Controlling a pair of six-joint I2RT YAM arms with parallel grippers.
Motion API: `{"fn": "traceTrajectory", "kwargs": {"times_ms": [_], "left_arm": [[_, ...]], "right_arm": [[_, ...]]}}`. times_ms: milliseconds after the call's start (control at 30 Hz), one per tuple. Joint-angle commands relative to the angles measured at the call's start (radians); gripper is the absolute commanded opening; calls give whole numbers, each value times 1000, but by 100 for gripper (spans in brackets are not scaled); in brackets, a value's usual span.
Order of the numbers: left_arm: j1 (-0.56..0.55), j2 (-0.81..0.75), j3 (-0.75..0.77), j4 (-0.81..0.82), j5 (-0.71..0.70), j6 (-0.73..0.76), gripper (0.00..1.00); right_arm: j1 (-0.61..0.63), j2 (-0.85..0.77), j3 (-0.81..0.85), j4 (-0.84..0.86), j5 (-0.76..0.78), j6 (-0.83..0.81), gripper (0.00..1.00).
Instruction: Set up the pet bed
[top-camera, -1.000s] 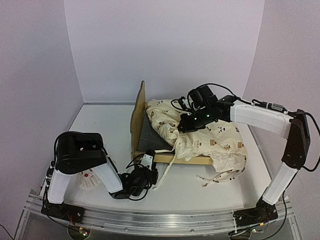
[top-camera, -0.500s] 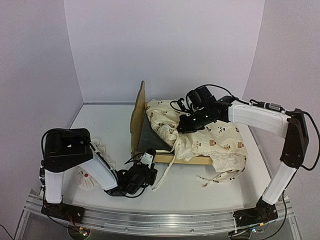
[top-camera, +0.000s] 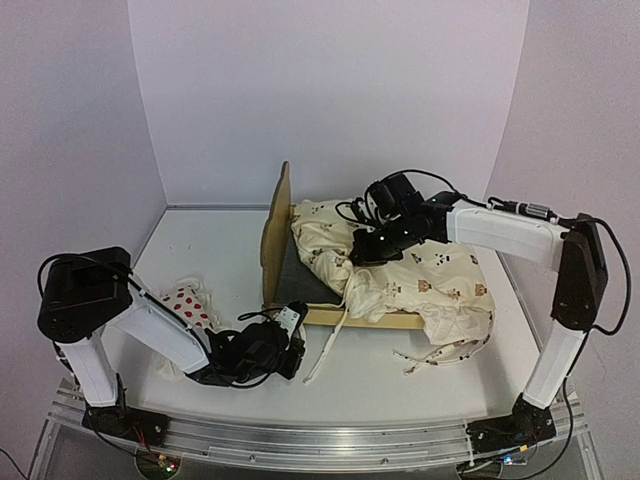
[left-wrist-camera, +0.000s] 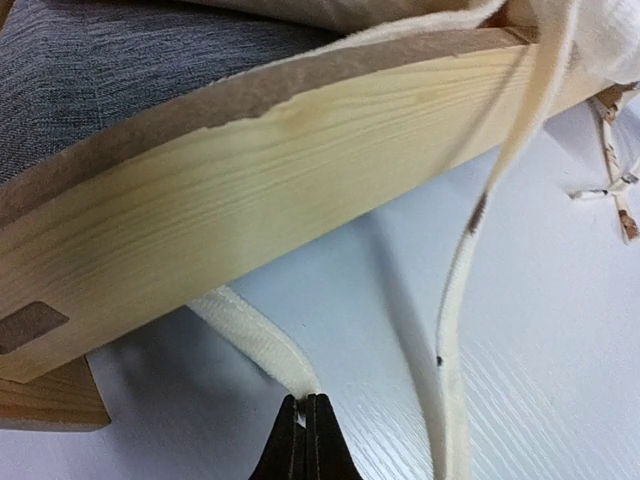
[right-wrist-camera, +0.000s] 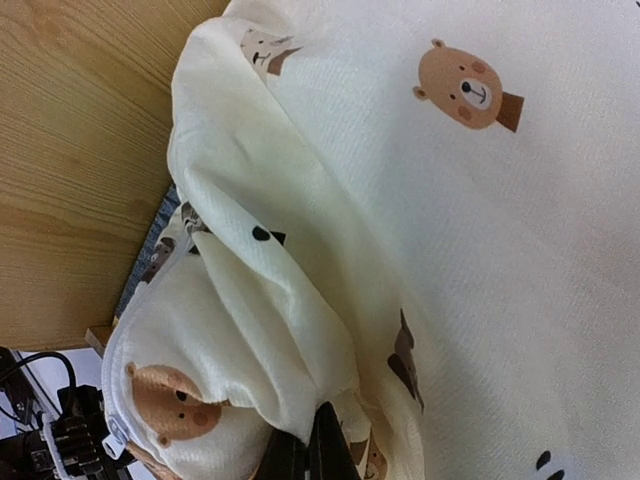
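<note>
- My left tool (top-camera: 297, 343) lies low on the white surface (top-camera: 370, 390), just in front of the bed's near rail. Its two black tips are clenched together.
- A flat cream fabric strap (left-wrist-camera: 250, 330) runs out from under that rail right up to the tips. I cannot tell whether it is pinched between them. A second, thinner cream strap (left-wrist-camera: 455, 300) hangs down over the rail beside it.
- The small white pillow with red dots (top-camera: 190, 303) lies on the surface to the left, near my left arm and apart from the bed.
- The pet bed (top-camera: 277, 225), a pale plywood frame, stands at the middle of the surface. Its tall headboard is at the left end and its low side rail faces me. A corner of its dark grey fabric base (top-camera: 298, 278) shows just inside the headboard.
- The cream quilt printed with brown bears (top-camera: 430, 275) is heaped over the rest of the base. It spills over the near rail and the right end onto the surface.
- My right tool (top-camera: 362, 254) reaches in from the right, above the quilt near the headboard. It is clenched on a gathered fold of the quilt, with the fabric bunching at its tips.
</note>
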Motion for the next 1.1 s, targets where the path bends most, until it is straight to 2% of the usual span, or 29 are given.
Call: {"fn": "traceTrajectory", "kwargs": {"times_ms": [0, 433, 600, 800, 867, 1000, 1067], "left_arm": [[-1, -104, -21, -94, 123, -28, 0], [-17, -278, 46, -484, 297, -50, 0], [-18, -428, 53, -637, 290, -72, 0], [-19, -607, 29, -690, 238, -95, 0], [-17, -614, 22, -689, 235, -97, 6], [-17, -542, 38, -685, 200, -126, 37], [-18, -487, 52, -662, 193, -138, 48]], "right_arm": [[-12, 42, 59, 30, -15, 28, 0], [-9, 130, 130, 48, -88, 58, 0], [-2, 155, 159, 53, -116, 69, 0], [14, 176, 192, 53, -145, 74, 5], [14, 167, 197, 50, -151, 73, 8], [14, 128, 179, 41, -123, 58, 26], [14, 110, 165, 33, -110, 51, 33]]}}
